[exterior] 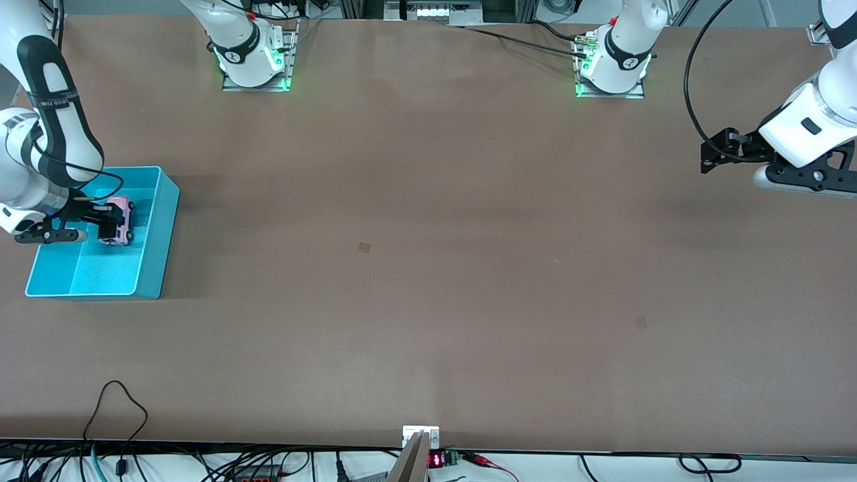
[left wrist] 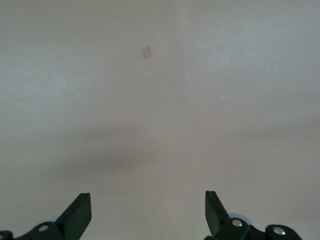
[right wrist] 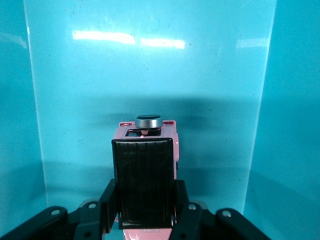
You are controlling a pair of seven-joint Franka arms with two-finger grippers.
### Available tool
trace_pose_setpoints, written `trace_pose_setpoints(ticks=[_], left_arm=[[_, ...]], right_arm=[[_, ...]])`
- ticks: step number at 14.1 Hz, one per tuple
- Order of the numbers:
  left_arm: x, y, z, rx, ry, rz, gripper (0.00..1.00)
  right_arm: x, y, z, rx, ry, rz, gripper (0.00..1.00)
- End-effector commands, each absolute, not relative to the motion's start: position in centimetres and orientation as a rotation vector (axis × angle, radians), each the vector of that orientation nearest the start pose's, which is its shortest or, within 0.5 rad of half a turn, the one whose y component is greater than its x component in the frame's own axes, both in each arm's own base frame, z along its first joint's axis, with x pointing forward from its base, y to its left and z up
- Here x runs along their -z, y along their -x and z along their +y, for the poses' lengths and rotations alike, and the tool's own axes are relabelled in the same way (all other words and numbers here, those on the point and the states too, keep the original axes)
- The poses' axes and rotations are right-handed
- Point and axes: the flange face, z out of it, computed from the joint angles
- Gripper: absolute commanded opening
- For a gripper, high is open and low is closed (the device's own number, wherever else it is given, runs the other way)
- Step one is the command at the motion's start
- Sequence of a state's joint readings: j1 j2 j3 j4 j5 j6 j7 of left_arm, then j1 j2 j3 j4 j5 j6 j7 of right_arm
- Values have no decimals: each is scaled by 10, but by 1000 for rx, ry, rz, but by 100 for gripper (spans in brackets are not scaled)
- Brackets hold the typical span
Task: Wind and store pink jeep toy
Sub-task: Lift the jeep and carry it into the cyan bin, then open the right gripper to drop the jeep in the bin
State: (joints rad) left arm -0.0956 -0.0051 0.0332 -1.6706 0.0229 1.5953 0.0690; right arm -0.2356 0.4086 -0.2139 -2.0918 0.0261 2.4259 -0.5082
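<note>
The right pincer [exterior: 107, 221] is clamped on the pink jeep toy [exterior: 119, 221], its fingers pressing the two sides of the body just below the black roof, as the right wrist view confirms. The toy hangs inside the turquoise bin [exterior: 150, 268], which sits at the right arm's end of the tabletop [exterior: 428, 268]; whether its wheels already touch the bin floor cannot be told. In the right wrist view the pink jeep toy [right wrist: 145, 170] points toward a bin wall, a round grey-rimmed part showing at the end away from the camera. The left pincer [exterior: 710, 157] waits over bare tabletop at the left arm's end, jaws spread wide and holding nothing. Judgement: storage is nearly complete; only the release appears to remain. Risks noted: if the toy's spring is wound, opening the pincer while the wheels bear on the floor could send it rolling into the wall, and it might tip or ride up the side. A release from too high could let it bounce or land on its side. A withdrawal that drags a finger against the roof might carry the toy out of the bin.
</note>
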Motion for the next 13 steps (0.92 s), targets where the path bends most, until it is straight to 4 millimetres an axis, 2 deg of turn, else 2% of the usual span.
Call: trace_pose_setpoints(ticks=[1,2,3,4,5,6,7,9,13], left_arm=[[-595,-546,-41,-96,3121,231,100],[-595,-545,-45,-101,3120,243,100],[-595,-545,-44,-103,3120,240,100],[-596,-545,-46,-101,3119,245,100],[-595,-545,-46,-103,3119,245,100],[-595,-544,-45,-110,3119,243,100],[-595,-544,-45,-115,3118,243,100],[-595,-544,-46,-115,3119,245,100],[-597,-544,-46,-113,3120,233,100]], right_arm=[[-217,-520,-251,-129,3148,-45,0],[-216,-520,-251,-128,3147,-43,0],[-216,-521,-250,-130,3147,-45,9],[-218,-523,-247,-130,3146,-55,31],[-220,-525,-244,-127,3146,-62,57],[-223,-527,-243,-120,3147,-67,72],[-226,-528,-242,-113,3148,-72,100],[-247,-537,-232,-101,3136,-103,100],[-318,-562,-193,-107,3077,-301,100]])
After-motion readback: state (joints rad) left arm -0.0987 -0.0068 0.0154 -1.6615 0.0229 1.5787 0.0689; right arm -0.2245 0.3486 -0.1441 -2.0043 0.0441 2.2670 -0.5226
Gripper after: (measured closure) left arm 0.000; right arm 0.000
